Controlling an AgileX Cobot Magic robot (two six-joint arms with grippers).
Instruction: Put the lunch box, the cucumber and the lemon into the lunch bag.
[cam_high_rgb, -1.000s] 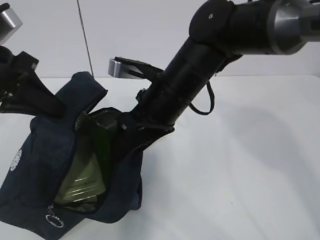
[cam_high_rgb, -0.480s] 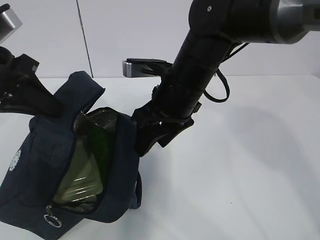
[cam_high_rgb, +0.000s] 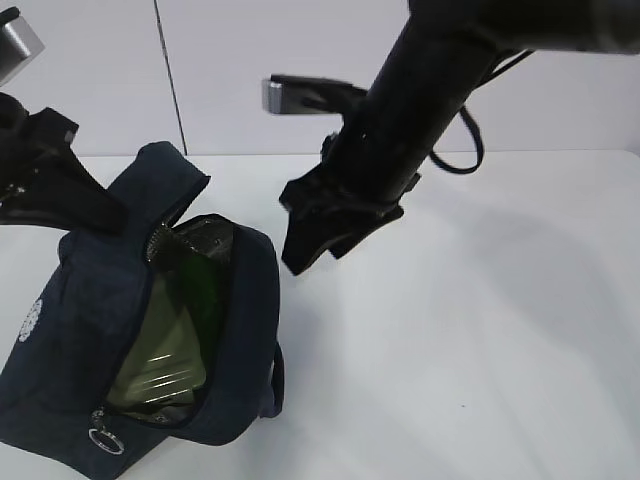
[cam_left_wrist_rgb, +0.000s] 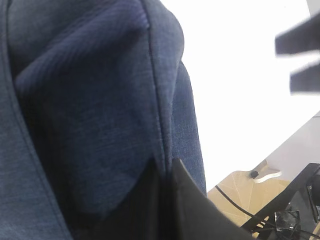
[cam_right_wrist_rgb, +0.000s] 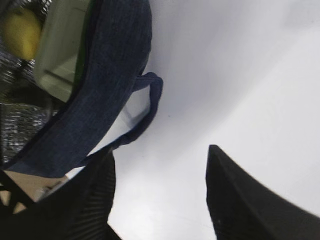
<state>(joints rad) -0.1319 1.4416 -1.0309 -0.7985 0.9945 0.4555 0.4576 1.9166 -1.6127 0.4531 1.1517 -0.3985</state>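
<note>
The navy lunch bag (cam_high_rgb: 85, 300) lies on the white table with its mouth open towards me. Inside it, the lunch box (cam_high_rgb: 160, 360) shows its pale green lid, and a dark green glossy shape, the cucumber (cam_high_rgb: 198, 290), lies along it. The right wrist view shows the bag rim (cam_right_wrist_rgb: 115, 65), the lunch box lid (cam_right_wrist_rgb: 60, 50) and the yellow lemon (cam_right_wrist_rgb: 20, 30) deep inside. My left gripper (cam_high_rgb: 112, 212) is shut on the bag's upper flap (cam_left_wrist_rgb: 100, 100) and holds it up; its jaws pinch the fabric in the left wrist view (cam_left_wrist_rgb: 167, 170). My right gripper (cam_high_rgb: 318, 240) is open and empty above the table right of the bag, as the right wrist view (cam_right_wrist_rgb: 160, 165) also shows.
The bag's silver ring pull (cam_high_rgb: 107, 440) hangs at its near corner and a strap loop (cam_right_wrist_rgb: 147, 107) lies on the table (cam_high_rgb: 480, 330) beside it. A white wall stands behind. Off the table edge, a wooden floor and cables (cam_left_wrist_rgb: 250, 200) show.
My right gripper has come out of the bag's mouth and risen up and to the right, empty. The bag's right side has settled. The left gripper has not moved.
</note>
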